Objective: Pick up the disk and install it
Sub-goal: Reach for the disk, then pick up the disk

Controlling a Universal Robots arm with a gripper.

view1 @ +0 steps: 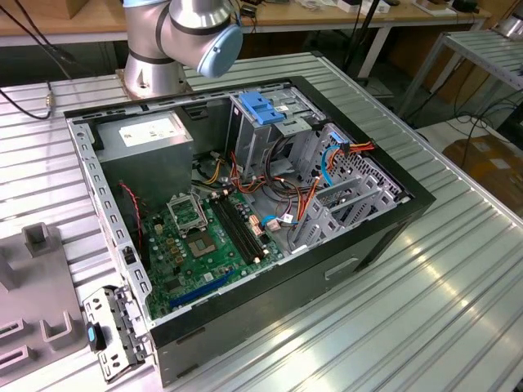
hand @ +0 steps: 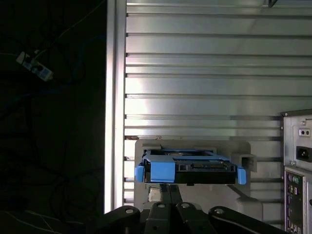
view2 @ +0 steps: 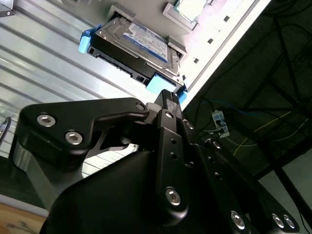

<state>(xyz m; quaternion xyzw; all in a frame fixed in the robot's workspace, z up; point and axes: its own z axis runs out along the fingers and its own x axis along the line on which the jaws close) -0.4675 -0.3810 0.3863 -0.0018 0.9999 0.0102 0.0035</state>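
Hovers in both wrist views with the claw (hand: 170,188) (view2: 168,96) pinched narrow and empty, just beside the disk (hand: 190,167) (view2: 134,46), standing on edge with label showing in a grey holder (hand: 146,146) on the ribbed tabletop (hand: 195,73), near the open computer case (view1: 270,296) at mid-frame of the exterior view

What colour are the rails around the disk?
Bright blue rails on the disk; best in the first wrist view.

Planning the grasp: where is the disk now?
In both wrist views the disk stands on a grey holder on the ribbed table, just ahead of the gripper.
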